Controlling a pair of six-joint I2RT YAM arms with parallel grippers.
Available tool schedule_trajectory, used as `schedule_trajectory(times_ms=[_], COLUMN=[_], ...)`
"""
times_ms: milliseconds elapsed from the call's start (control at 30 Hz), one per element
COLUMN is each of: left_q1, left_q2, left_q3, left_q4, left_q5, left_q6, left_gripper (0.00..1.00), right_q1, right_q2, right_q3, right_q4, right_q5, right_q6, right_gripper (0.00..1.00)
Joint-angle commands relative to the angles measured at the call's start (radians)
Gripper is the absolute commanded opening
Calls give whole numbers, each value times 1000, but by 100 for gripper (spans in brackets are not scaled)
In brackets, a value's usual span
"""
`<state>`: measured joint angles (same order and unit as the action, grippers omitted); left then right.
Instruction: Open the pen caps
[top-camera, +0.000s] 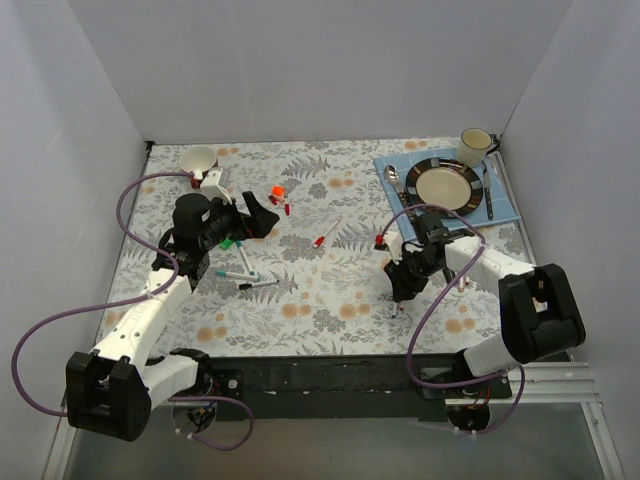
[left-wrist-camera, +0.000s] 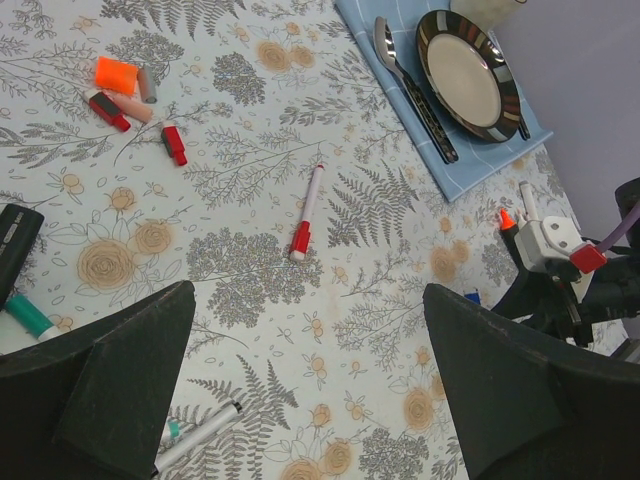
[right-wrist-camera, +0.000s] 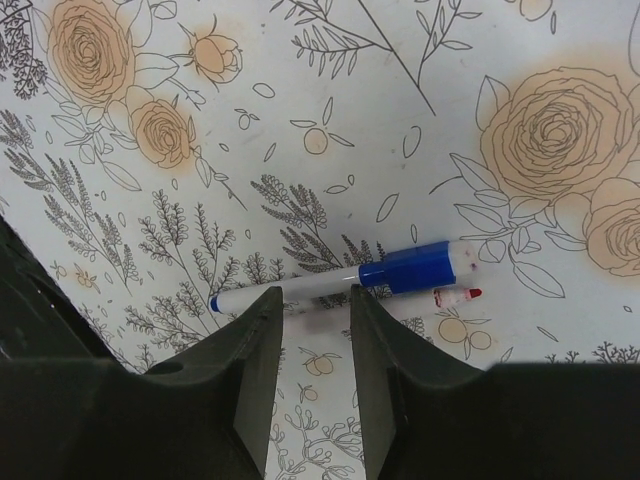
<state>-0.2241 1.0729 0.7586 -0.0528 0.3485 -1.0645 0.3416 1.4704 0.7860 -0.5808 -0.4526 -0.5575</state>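
Note:
A white pen with a blue cap (right-wrist-camera: 340, 281) lies on the floral cloth. My right gripper (right-wrist-camera: 314, 300) hangs just over its barrel, jaws a little apart with both fingers spaced along its length, holding nothing. A second, red-tipped pen (right-wrist-camera: 457, 296) lies beside the blue cap. In the top view the right gripper (top-camera: 400, 292) points down at the cloth. My left gripper (left-wrist-camera: 305, 330) is wide open and empty above the cloth, at the left in the top view (top-camera: 262, 217). A red-capped pen (left-wrist-camera: 307, 212) lies ahead of it. Loose orange (left-wrist-camera: 116, 74) and red caps (left-wrist-camera: 174, 144) lie just beyond my left gripper.
A green-ended pen (left-wrist-camera: 30, 318), a white pen (left-wrist-camera: 200, 435) and a black marker (left-wrist-camera: 15, 240) lie near the left gripper. A blue mat (top-camera: 505, 205) with a plate (top-camera: 443, 184), cutlery and a mug (top-camera: 475, 146) is at the back right. A white cup (top-camera: 198, 158) stands at the back left.

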Motion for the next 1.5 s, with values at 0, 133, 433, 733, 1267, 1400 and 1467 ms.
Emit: schedule_trajectory(times_ms=[0,133,433,733,1267,1400,1467], left_q1=[0,0,0,0,0,3,6], left_q2=[-4,-4,4,13,32,42,54], left_q3=[22,21,22,25,27,19,10], left_q4=[-7,-7,-10,-13,-12,7,33], left_q5=[-11,-13,-19,-26,-3,38,81], left_q6=[15,17,20,23,17,-21,-80], left_gripper=[98,98,98,98,98,98,98], right_q1=[5,4,46,89,306,307,306], right_q2=[22,30,50,79,195,192,186], right_q3=[29,27,58,102,88,76,79], right_q4=[13,19,21,38,76,91,93], right_q5=[48,71,60,77,348,381,376], right_q6=[21,31,48,85,33,31,34], right_gripper=[42,42,44,56,30,18,9])
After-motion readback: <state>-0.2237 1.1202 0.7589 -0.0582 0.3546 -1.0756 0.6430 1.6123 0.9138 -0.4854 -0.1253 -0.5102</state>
